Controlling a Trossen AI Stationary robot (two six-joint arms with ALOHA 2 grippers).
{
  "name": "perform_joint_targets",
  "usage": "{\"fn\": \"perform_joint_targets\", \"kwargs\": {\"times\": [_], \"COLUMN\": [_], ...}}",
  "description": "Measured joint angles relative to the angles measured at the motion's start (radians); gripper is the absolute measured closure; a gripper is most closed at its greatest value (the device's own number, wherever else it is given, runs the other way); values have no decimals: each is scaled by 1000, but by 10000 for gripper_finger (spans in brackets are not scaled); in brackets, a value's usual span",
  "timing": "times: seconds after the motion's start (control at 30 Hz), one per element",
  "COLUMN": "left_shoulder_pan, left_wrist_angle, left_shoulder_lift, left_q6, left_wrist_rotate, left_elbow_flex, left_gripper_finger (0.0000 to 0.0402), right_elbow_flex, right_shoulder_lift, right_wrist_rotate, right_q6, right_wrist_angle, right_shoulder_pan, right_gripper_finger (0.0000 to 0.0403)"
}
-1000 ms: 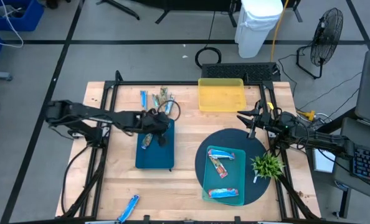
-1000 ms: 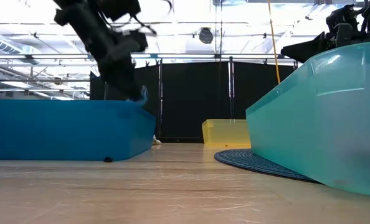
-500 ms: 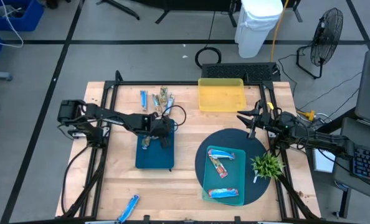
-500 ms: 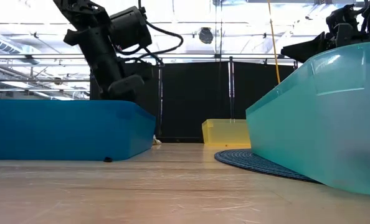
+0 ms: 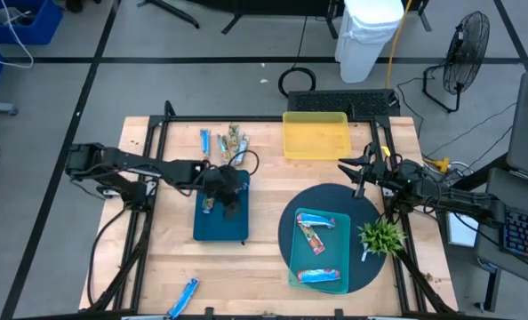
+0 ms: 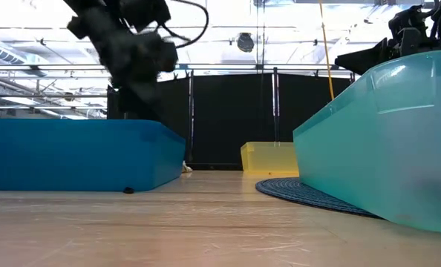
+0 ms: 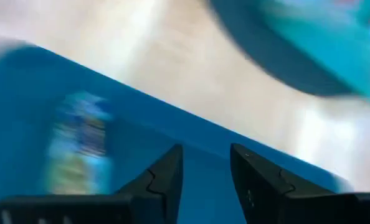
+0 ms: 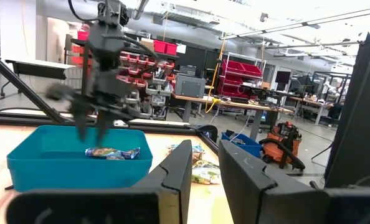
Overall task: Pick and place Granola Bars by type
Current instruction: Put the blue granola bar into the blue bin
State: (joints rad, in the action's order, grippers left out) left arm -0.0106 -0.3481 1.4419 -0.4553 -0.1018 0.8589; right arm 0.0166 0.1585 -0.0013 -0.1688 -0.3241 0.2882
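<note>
Wooden table [image 5: 166,258] filling the middle of the high view, framed by a dark rail. At its right of centre, a dark round mat [image 5: 286,231] carrying a pale teal tray [image 5: 342,233], probably there as one sorting bin; three bars [image 5: 316,238] lying inside, apparently two blue-wrapped and one mottled. Just left of centre, a deep blue tray [image 5: 221,227], likely the second bin, with two bars [image 5: 209,204] resting in its upper part, one partly hidden under the gripper. At upper centre, a yellow tray [image 5: 316,140], nothing visible in it. At the lower right of the mat, a small green plant [image 5: 381,236], seemingly only decoration.

Reaching in from the left edge, the left arm, its left gripper [image 5: 231,199] hovering over the upper part of the blue tray, just beside the bars there. In the left wrist view, fingers [image 7: 166,176] parted a little with bare tray floor between them and nothing held; one bar [image 7: 79,144] lying off to one side, blurred. Judged a release just made, or a lift-off for the next pick.

At the right edge, the right gripper [image 5: 360,171] parked near the yellow tray's lower right corner, waiting; fingers [image 8: 172,180] narrowly apart and empty in its own view.

Unsorted stock: a small pile of bars [image 5: 226,142] at upper centre-left, just above the blue tray, and a lone blue bar [image 5: 183,297] near the bottom edge, well apart from everything. Lone bar likely next, the left gripper heading toward that edge.
</note>
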Motion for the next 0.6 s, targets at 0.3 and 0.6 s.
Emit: {"fn": "perform_joint_targets", "kwargs": {"times": [0.3, 0.6], "left_shoulder_pan": [236, 654], "left_wrist_angle": [-15, 227], "left_shoulder_lift": [-68, -20], "left_q6": [-425, -938], "left_wrist_rotate": [-276, 111], "left_elbow_flex": [2, 1], "left_gripper_finger": [286, 316], "right_elbow_flex": [0, 0], "right_shoulder_lift": [0, 0], "right_wrist_rotate": [0, 0], "right_q6": [0, 0], "right_wrist_angle": [0, 1], "right_shoulder_pan": [0, 0], "right_gripper_finger": [332, 332]}}
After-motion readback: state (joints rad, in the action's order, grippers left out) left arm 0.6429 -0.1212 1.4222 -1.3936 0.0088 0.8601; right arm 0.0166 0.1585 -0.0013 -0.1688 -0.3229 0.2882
